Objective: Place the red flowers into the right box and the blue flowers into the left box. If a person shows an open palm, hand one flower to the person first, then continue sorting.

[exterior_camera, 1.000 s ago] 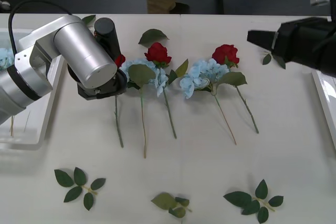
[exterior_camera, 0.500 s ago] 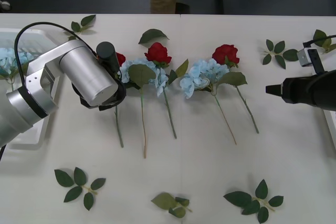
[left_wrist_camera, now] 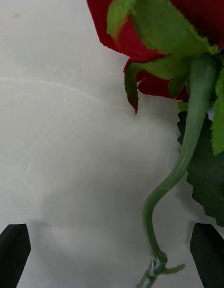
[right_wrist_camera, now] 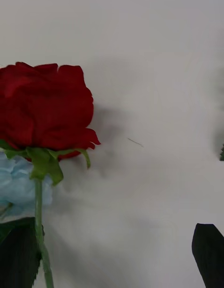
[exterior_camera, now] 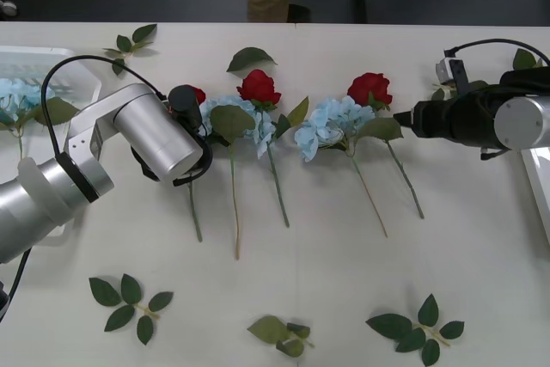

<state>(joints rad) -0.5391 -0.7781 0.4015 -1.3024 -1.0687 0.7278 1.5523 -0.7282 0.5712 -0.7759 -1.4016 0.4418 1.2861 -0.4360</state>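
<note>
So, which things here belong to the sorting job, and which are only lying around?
Job: red roses, blue flowers, left box, right box, left tool, right tool.
Lying about: loose leaf sprigs, single leaf.

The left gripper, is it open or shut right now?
Open. The left gripper shows its two black fingertips at opposite corners, apart, with the leftmost red rose's stem lying between them, ungripped.

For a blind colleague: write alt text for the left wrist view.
A red rose lies on the white table, its green stem curving down between the two black fingertips of the open left claw. A dark green leaf lies beside the stem.
</note>
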